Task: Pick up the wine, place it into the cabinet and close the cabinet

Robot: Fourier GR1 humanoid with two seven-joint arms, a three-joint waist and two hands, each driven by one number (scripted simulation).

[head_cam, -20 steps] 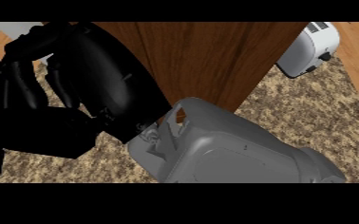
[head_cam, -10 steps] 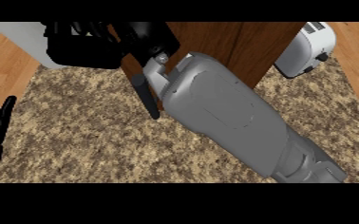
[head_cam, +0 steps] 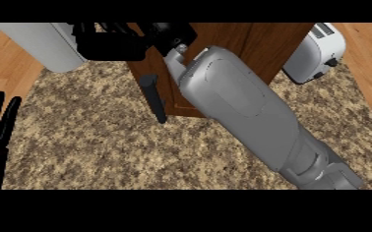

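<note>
Right hand (head_cam: 170, 34) at the cabinet door (head_cam: 240, 44) (finger state unclear); wine unseen.

I'm working in a kitchen: speckled stone table (head_cam: 87, 147), wooden cabinet (head_cam: 247, 44), white toaster (head_cam: 314, 54) at its right edge.

Cabinet (head_cam: 240, 44) glossy dark wood; counter (head_cam: 109, 147) speckled stone; toaster (head_cam: 312, 54) smooth metal.

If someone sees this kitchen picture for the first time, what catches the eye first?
First, the big grey right forearm, running diagonally from the lower right up to the wooden cabinet at the top centre. Next, the cabinet's dark handle above the speckled counter, and the white toaster at the upper right.
</note>
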